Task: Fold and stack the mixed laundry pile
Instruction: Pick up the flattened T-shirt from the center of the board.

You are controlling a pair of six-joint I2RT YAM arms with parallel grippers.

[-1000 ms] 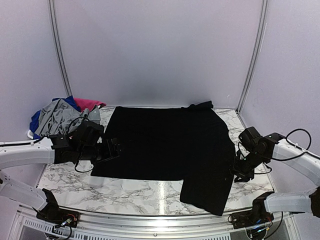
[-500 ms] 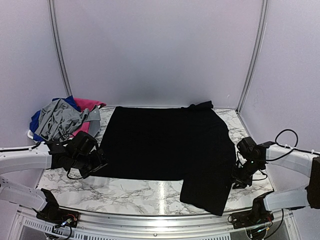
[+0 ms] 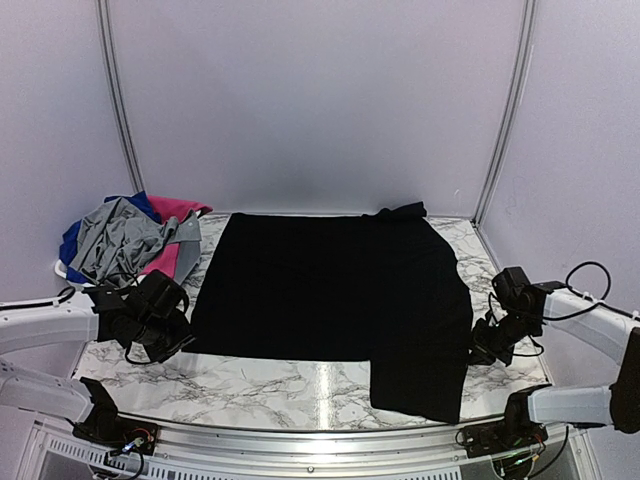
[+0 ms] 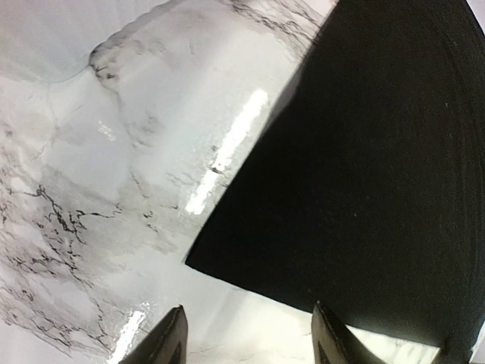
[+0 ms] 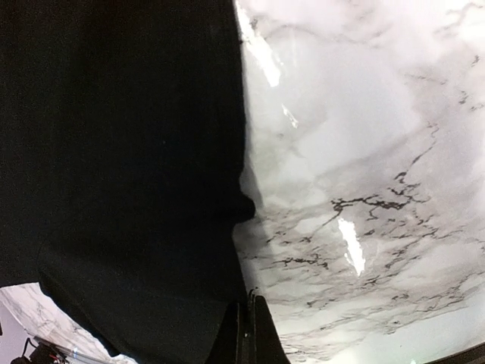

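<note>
A black garment [image 3: 330, 300] lies spread flat across the middle of the marble desk [image 3: 280, 385]. Its long axis runs left to right. On the right side a panel points toward the near edge, and at the far right corner a small bunched part juts out.

The rest of the laundry pile sits heaped at the far left corner, close to the spread piece: a grey shirt [image 3: 115, 240] on top, blue cloth [image 3: 68, 245] behind it and pink cloth [image 3: 178, 212] to its right.

The left gripper [image 3: 165, 335] hangs low just beside the garment's near left corner. In the left wrist view its fingers [image 4: 170, 337] stand apart, with bare desk between them.

The right gripper [image 3: 483, 350] is at the garment's right edge. In its wrist view the fingers [image 5: 241, 334] are pressed together right at the hem. Whether any cloth is pinched between them cannot be told.
</note>
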